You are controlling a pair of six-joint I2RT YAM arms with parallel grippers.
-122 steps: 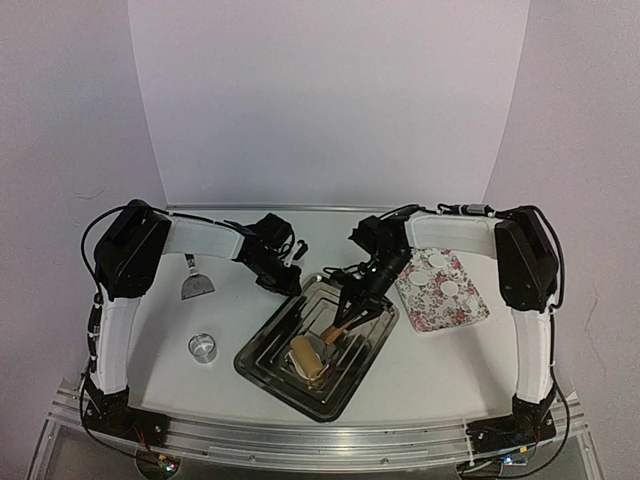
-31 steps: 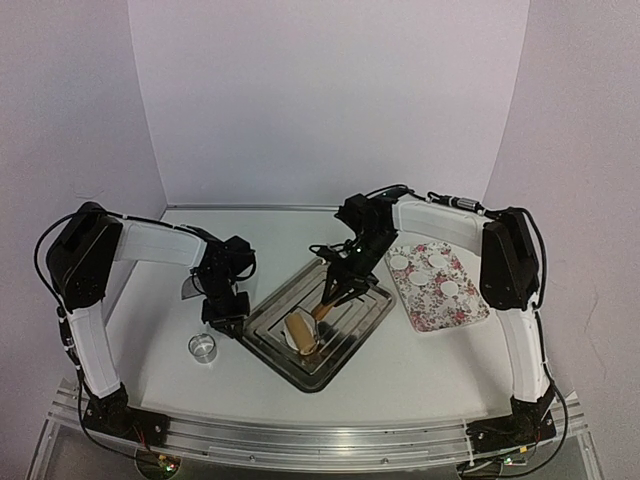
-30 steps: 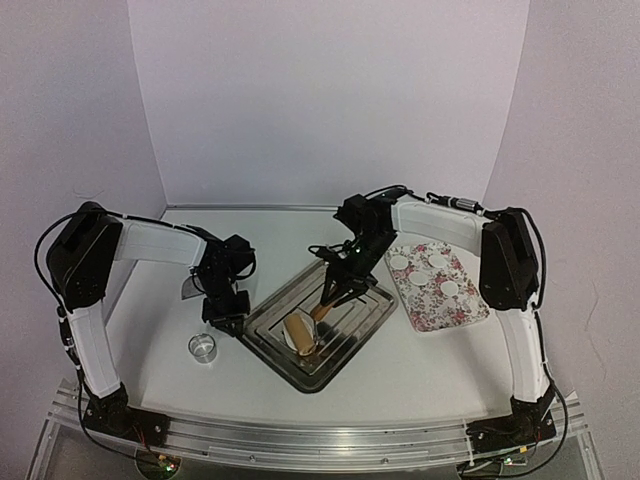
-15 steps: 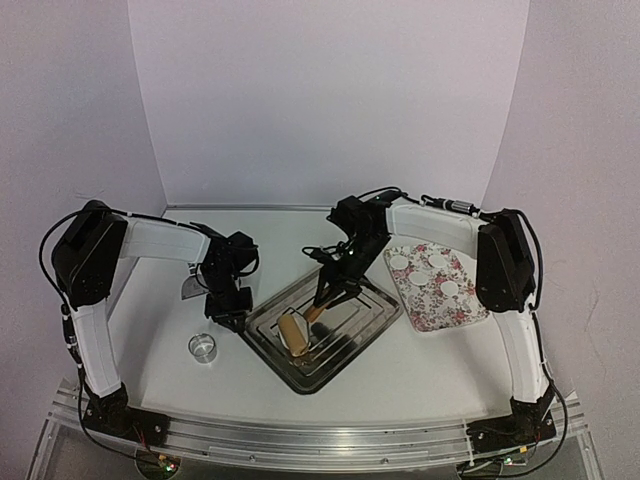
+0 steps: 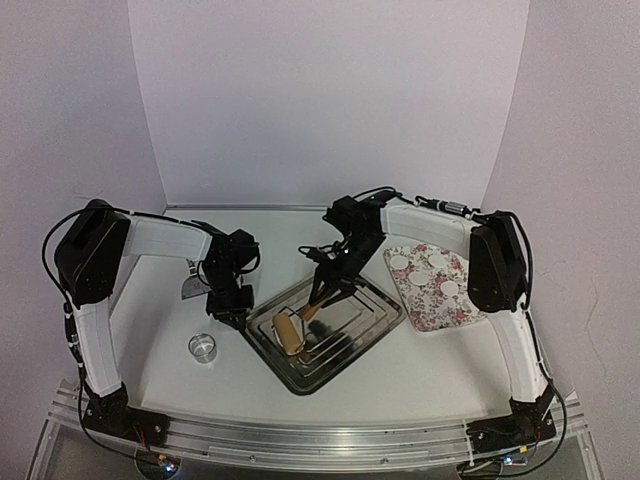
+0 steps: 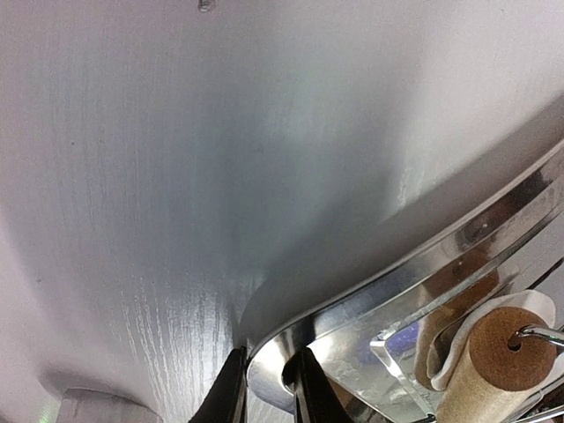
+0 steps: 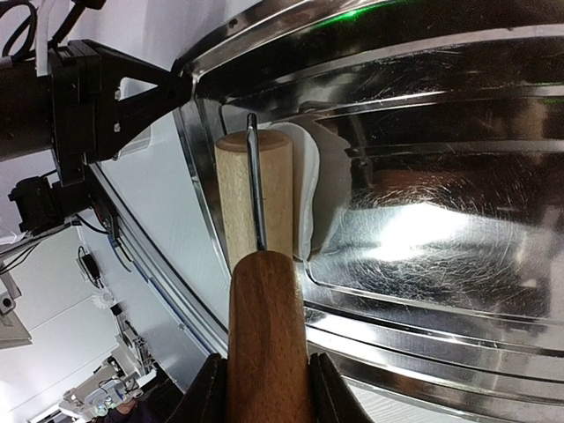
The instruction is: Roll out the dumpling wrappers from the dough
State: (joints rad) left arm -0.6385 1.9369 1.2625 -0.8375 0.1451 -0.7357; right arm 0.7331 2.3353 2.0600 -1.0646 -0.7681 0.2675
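A steel tray [image 5: 345, 345] lies at the table's middle with a sheet of white dough [image 7: 322, 189] in it. A wooden roller [image 5: 290, 333] rests on the dough near the tray's left end. My right gripper [image 5: 322, 293] is shut on the roller's brown handle [image 7: 264, 326]. My left gripper [image 5: 228, 312] is shut on the tray's left corner rim [image 6: 397, 282]; the roller's end [image 6: 502, 348] shows beyond it. Several dumpling wrappers [image 5: 419, 279], small white discs, lie on a floral tray [image 5: 455, 310] at the right.
A clear ring cutter [image 5: 203, 347] stands on the table left of the steel tray, near the front. A metal scraper [image 5: 190, 288] lies behind the left gripper, partly hidden by the arm. White walls close in the back and sides.
My left gripper came down from the back and closed on the tray's left corner. The tray has swung, and my right gripper has drawn the roller toward its left end.
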